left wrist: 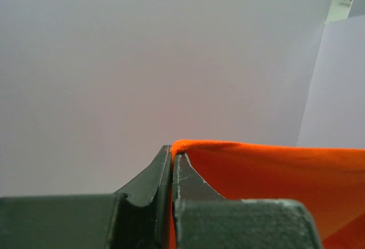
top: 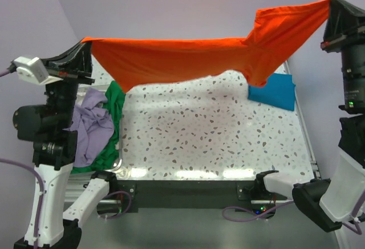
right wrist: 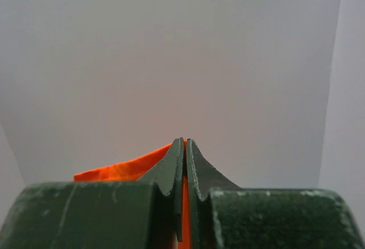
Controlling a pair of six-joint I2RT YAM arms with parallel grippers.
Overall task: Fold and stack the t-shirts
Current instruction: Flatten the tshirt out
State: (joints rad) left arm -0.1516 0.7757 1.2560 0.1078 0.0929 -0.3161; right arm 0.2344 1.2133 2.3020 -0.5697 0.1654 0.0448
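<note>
Orange tee [top: 188, 61] stretched above the bench [top: 199, 141], left jaws and right jaws each pinching an edge, teal tee [top: 272, 91] seemingly folded beneath.

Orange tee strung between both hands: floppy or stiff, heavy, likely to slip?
Likely very floppy: the orange tee sags between the left hand and right hand, sleeve drooping. Probably light: two pinched corners carry it all. Slip seems unlikely: both hands are shut on cloth.
</note>
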